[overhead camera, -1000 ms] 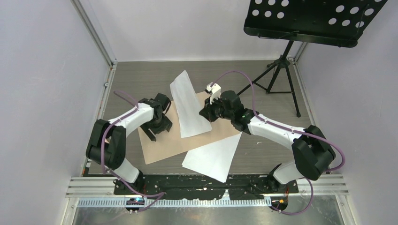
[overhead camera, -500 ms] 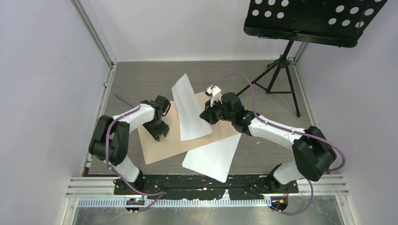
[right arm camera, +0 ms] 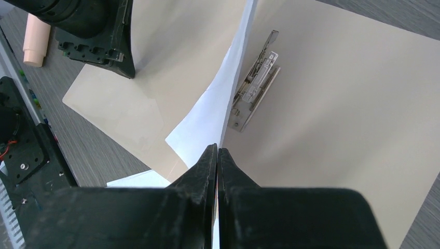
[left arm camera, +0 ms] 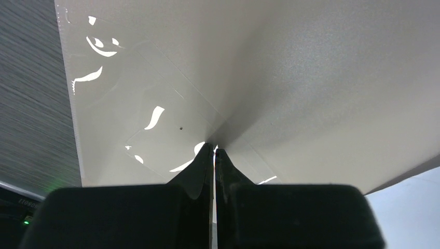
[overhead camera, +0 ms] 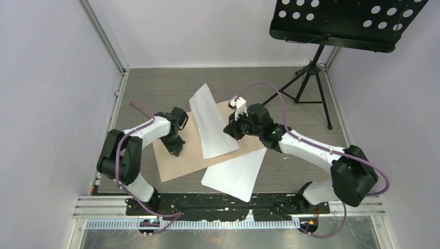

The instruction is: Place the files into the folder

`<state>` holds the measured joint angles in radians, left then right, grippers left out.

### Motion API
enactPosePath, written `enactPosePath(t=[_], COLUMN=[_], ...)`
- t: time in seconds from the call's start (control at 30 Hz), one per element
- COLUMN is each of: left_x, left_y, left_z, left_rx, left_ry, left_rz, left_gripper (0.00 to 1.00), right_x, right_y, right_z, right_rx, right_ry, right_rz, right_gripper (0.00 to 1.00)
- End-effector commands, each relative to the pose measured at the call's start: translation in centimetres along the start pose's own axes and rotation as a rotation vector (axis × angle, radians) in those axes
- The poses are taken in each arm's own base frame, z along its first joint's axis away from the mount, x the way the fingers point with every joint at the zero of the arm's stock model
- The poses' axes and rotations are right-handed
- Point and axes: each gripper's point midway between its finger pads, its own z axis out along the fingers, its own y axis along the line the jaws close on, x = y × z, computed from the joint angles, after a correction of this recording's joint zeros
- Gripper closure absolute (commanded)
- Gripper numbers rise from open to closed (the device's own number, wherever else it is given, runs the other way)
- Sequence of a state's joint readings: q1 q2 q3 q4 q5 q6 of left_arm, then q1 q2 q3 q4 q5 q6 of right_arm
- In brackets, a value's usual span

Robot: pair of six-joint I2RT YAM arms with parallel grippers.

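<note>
The tan folder (overhead camera: 181, 163) lies open and flat on the table. My right gripper (overhead camera: 232, 129) is shut on the right edge of one white file (overhead camera: 210, 122), which stands up curved over the folder's middle. In the right wrist view that file (right arm camera: 218, 104) runs edge-on from my right gripper (right arm camera: 217, 148), beside a metal clip (right arm camera: 254, 83) on the folder (right arm camera: 353, 104). A second file (overhead camera: 236, 174) lies flat, overlapping the folder's near edge. My left gripper (overhead camera: 175, 149) is shut, tips down on the folder's left leaf (left arm camera: 311, 78) at a clear pocket (left arm camera: 155, 119).
A black music stand (overhead camera: 311, 78) on a tripod stands at the back right, its perforated desk (overhead camera: 347, 21) overhanging. Walls and an aluminium frame rail (overhead camera: 120, 85) close in the table on the left and back. A cream cylinder (right arm camera: 36, 46) lies by the left arm.
My left gripper has shut and settled onto the folder's left leaf. My right gripper has shifted slightly right and nearer, carrying the standing file with it.
</note>
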<state>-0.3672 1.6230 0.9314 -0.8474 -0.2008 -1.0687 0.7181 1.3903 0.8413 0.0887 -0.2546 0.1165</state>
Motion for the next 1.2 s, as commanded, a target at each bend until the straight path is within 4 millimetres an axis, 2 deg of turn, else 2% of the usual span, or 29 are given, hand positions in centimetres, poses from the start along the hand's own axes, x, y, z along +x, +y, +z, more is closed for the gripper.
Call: enactPosePath(t=[0.0,0.17,0.3,0.63,0.8,0.87,0.97,1.03,1.17], left_x=[1.4,0.9,0.7,0.1,-0.3,-0.5,-0.9,-1.1,-1.7], left_y=[-1.1,-2.1,-2.8,-4.2,-4.7,-4.7,-4.5,-4.2,-3.1], left_z=[1.1,0.4,-0.1,-1.5,-2.5,-2.9,-3.2,-3.2,-3.3], left_rx=[0.060,0.110,0.150,0.232,0.266,0.274,0.283,0.284,0.283], left_ry=[0.050,0.035,0.033,0.015,-0.001,-0.011,-0.021,-0.025,-0.024], left_rz=[0.073,0.127,0.155,0.210,0.230,0.243,0.267,0.283,0.290], left_gripper=[1.00,1.00,1.00,1.00,1.00,1.00,1.00,1.00,1.00], right_x=[-2.6,-2.7,-2.1,-1.6,-2.6,-3.0,-4.2,-4.2,-4.5], right_y=[1.3,3.1,3.6,3.9,3.8,3.0,0.6,-1.3,-3.6], right_z=[-1.2,-0.4,1.3,4.0,4.5,4.5,4.0,3.5,3.0], right_rx=[-0.046,-0.133,-0.161,-0.198,-0.200,-0.167,-0.106,-0.057,0.017], right_ry=[-0.064,-0.028,0.010,0.043,0.034,0.029,0.012,0.029,0.047], right_rz=[-0.074,-0.115,-0.108,-0.093,-0.084,-0.099,-0.115,-0.126,-0.155], right_gripper=[0.94,0.94,0.94,0.95,0.95,0.94,0.94,0.94,0.95])
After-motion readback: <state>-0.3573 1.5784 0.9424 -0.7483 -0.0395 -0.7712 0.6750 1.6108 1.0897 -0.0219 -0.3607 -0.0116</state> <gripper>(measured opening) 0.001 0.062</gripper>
